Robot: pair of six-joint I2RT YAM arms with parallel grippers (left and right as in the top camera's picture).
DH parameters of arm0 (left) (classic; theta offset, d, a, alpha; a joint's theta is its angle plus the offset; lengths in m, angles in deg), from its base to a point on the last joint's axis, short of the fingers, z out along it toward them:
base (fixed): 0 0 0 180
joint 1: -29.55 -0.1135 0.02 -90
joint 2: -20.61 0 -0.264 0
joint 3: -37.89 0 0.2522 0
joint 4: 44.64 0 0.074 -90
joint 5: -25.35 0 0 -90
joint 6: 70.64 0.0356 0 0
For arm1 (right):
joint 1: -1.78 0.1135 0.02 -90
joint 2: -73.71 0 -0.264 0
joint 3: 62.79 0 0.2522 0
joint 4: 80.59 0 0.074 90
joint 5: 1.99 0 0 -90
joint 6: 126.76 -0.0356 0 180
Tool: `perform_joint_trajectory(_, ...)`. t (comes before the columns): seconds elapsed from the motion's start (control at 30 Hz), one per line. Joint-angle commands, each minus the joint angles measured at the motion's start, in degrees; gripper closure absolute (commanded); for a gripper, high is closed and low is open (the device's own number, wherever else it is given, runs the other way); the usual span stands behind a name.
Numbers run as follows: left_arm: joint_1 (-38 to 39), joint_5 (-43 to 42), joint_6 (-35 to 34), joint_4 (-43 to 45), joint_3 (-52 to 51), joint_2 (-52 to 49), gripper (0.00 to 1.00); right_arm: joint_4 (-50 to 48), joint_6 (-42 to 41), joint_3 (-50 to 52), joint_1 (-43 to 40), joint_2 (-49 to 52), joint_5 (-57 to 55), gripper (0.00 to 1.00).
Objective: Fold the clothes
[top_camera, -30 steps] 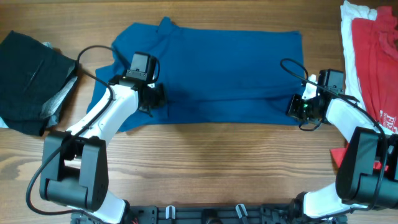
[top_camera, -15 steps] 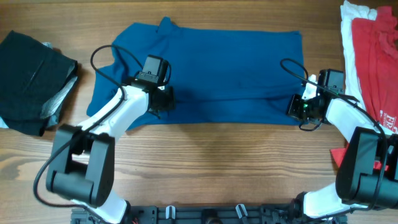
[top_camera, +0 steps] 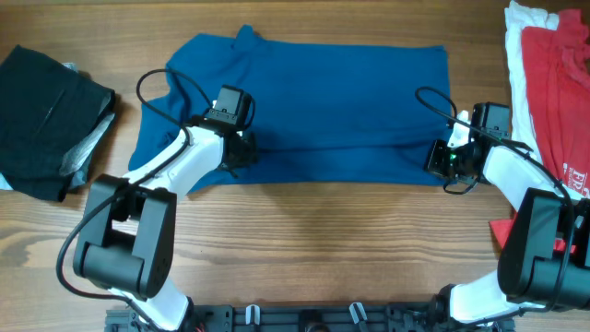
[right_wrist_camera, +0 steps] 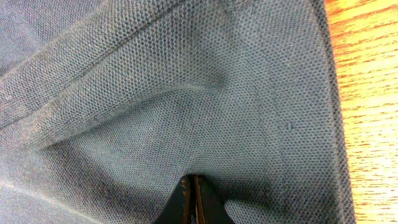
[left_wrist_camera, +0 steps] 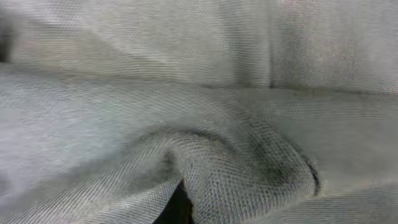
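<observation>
Wooden table [top_camera: 323,249]: bears all items; no containers in view. Blue shirt [top_camera: 323,101]: centre of table, spread wide with one lengthwise crease; folding judged barely begun, further folds left. Red tee [top_camera: 562,83] on white garment [top_camera: 516,55]: right edge, seemingly unfolded. Left gripper [top_camera: 241,152]: clamped on a puckered ridge near the shirt's front hem. Right gripper [top_camera: 441,159]: pinched on the shirt's near right corner.

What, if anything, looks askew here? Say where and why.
The royal-blue shirt lies lopsided: its right end is square, but its left end is ragged, a sleeve splaying toward the black garment and the collar poking past the far edge. Cloth puckers where the left gripper pinches it.
</observation>
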Motion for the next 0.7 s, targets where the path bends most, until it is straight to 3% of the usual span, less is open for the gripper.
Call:
perform_joint_trajectory(0.0,0.15,10.73,0.35,1.81,4.2,6.88,0.96,-0.15,0.81,1.66,0.42,2.78,0.5,0.96)
perform_joint_trajectory(0.13,0.09,13.51,3.78,12.15,4.68,5.68,0.96,-0.02,0.79,1.66,0.42,2.78,0.52,0.96)
perform_joint_trajectory(0.23,0.11,13.49,3.74,9.68,4.68,2.38,0.56,0.39,0.79,1.66,0.42,2.78,0.52,0.96)
perform_joint_trajectory(0.33,-0.68,13.51,3.76,4.66,4.68,2.16,0.44,0.33,0.76,1.66,0.42,2.78,0.52,0.96)
perform_joint_trajectory(0.43,-1.44,13.53,3.74,-3.78,4.68,2.16,0.45,0.55,0.76,1.66,0.42,2.78,0.52,0.96)
perform_joint_trajectory(0.5,-3.23,13.62,1.33,-9.16,4.68,2.49,0.54,0.39,0.76,1.66,0.42,2.78,0.52,0.96)
perform_joint_trajectory(0.67,-9.01,11.02,-3.63,-10.64,4.31,2.93,0.54,0.09,0.79,1.66,0.42,2.78,0.52,0.96)
